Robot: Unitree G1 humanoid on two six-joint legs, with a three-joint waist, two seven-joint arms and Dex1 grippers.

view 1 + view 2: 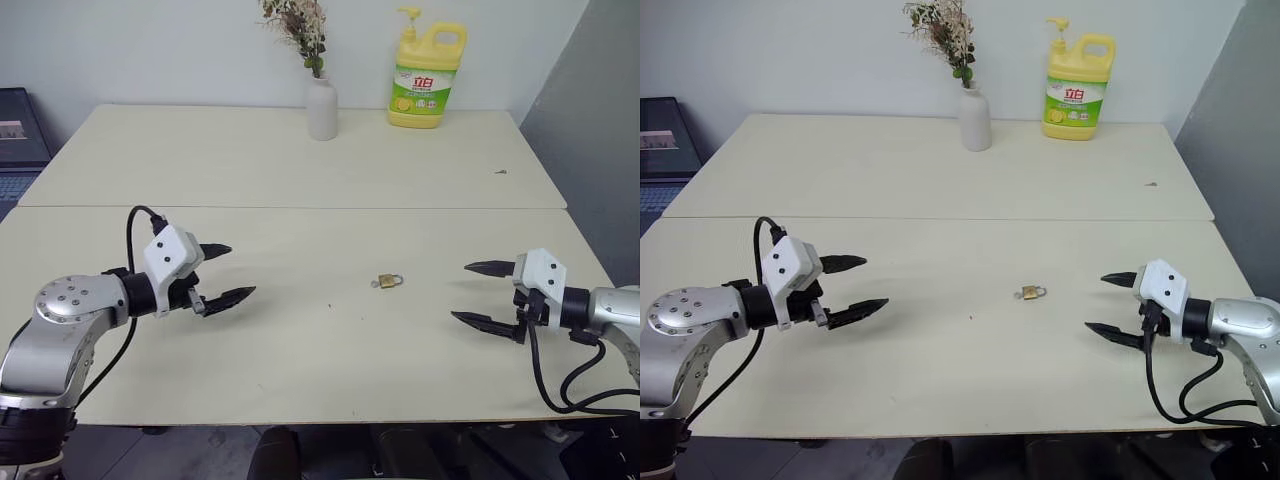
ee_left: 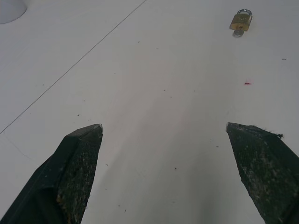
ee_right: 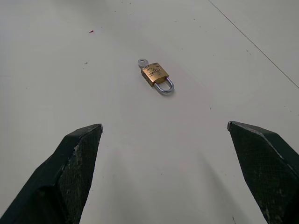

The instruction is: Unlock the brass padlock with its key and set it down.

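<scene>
The brass padlock (image 1: 389,281) lies flat on the cream table (image 1: 300,340), roughly midway between my two hands. Its silvery shackle (image 3: 164,87) looks seated in the body. The key (image 3: 142,62) sticks out of the body's end opposite the shackle, its round head showing. My left gripper (image 1: 227,272) hovers open over the table well to the left of the padlock, pointing toward it. My right gripper (image 1: 480,293) hovers open to the padlock's right, closer to it, also pointing at it. Both hold nothing.
A white vase (image 1: 321,108) with dried flowers and a yellow soap bottle (image 1: 423,82) stand at the table's far edge. A seam (image 1: 300,208) runs across the table. A laptop (image 1: 20,140) sits off the far left. The grey wall (image 1: 600,130) is on the right.
</scene>
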